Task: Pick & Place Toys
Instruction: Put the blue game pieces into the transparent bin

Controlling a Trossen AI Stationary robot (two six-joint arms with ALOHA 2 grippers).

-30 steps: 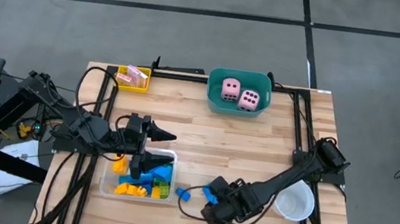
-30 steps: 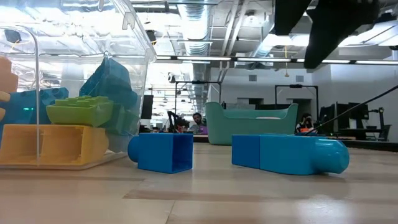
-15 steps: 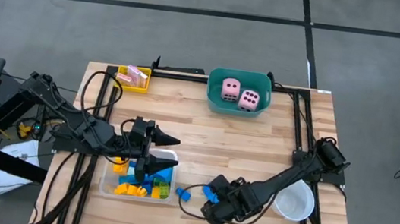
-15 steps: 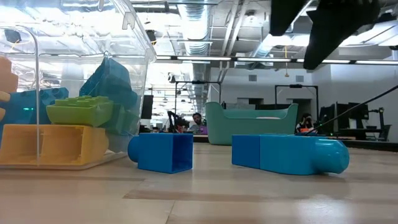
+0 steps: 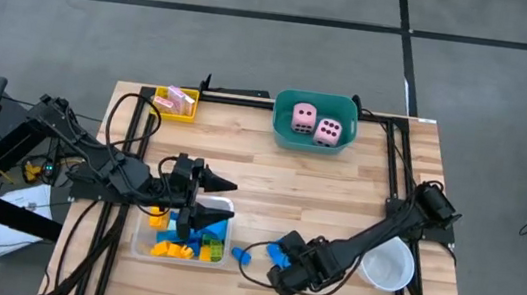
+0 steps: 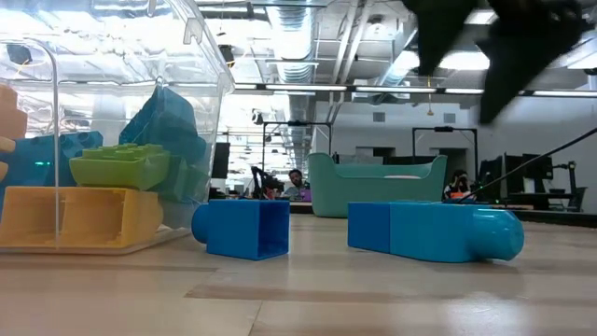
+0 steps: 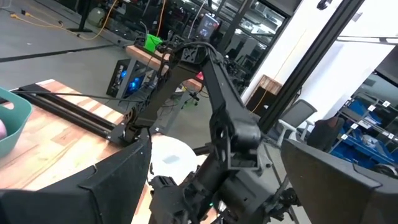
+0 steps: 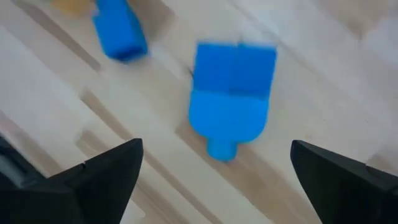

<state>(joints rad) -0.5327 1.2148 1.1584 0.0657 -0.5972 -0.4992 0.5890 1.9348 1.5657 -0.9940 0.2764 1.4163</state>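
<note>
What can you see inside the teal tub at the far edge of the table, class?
Two pink dice with dark dots sit side by side in the teal tub. The tub floor beneath them is covered, so anything lying under the dice cannot be seen.

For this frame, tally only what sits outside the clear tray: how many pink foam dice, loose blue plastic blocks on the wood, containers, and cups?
Pink foam dice in the teal tub: 2
Loose blue plastic blocks on the wooden table: 2
Containers besides the clear tray: 2, teal tub and small yellow tray
White cup: 1
Total: 7
</note>
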